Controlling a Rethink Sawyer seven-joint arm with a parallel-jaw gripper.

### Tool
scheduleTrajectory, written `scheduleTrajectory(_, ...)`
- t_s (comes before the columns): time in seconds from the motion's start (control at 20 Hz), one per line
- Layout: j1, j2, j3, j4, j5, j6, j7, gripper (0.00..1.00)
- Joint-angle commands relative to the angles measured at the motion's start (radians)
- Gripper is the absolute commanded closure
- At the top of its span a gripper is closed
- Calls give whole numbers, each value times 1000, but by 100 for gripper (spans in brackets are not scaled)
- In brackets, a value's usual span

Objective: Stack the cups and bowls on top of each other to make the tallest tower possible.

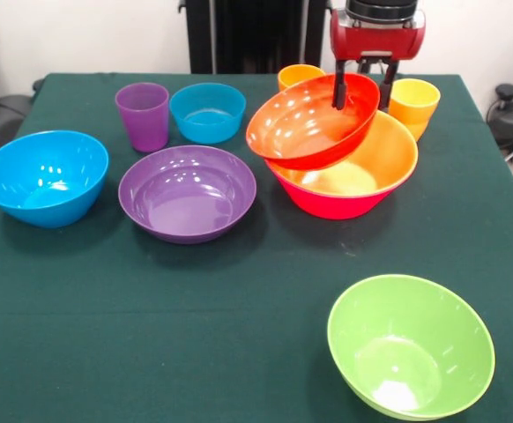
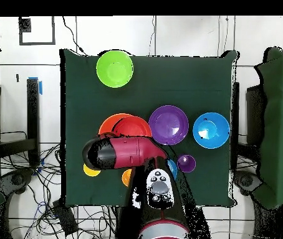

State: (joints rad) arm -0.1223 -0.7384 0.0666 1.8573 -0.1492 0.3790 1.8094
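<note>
My gripper (image 1: 362, 92) is open astride the far rim of the shallow red-orange bowl (image 1: 305, 123), which is tilted over the tower. The tower is the large orange bowl (image 1: 384, 163) nested in the large pink bowl (image 1: 331, 204). I cannot tell whether the red-orange bowl's low side touches the orange bowl. The purple cup (image 1: 143, 115), orange cup (image 1: 299, 74) and yellow cup (image 1: 415, 101) stand at the far side. The purple bowl (image 1: 187, 192), large blue bowl (image 1: 43, 176), small blue bowl (image 1: 208, 112) and green bowl (image 1: 411, 344) lie apart. In the overhead view the arm (image 2: 122, 152) hides the gripper.
The green tablecloth (image 1: 151, 335) covers the whole table. Overhead, the green bowl (image 2: 115, 68) lies alone at the far end, and the purple bowl (image 2: 168, 124) and large blue bowl (image 2: 211, 130) lie right of the red-orange bowl (image 2: 131, 126). Cables lie on the floor round the table.
</note>
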Motion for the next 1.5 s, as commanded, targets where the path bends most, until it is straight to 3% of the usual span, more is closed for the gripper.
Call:
scheduleTrajectory(0.05,27,30,1,-57,6,12,134,0)
scheduleTrajectory(0.65,96,22,-21,-119,57,117,168,0)
scheduleTrajectory(1.5,119,53,-40,-131,97,90,147,0)
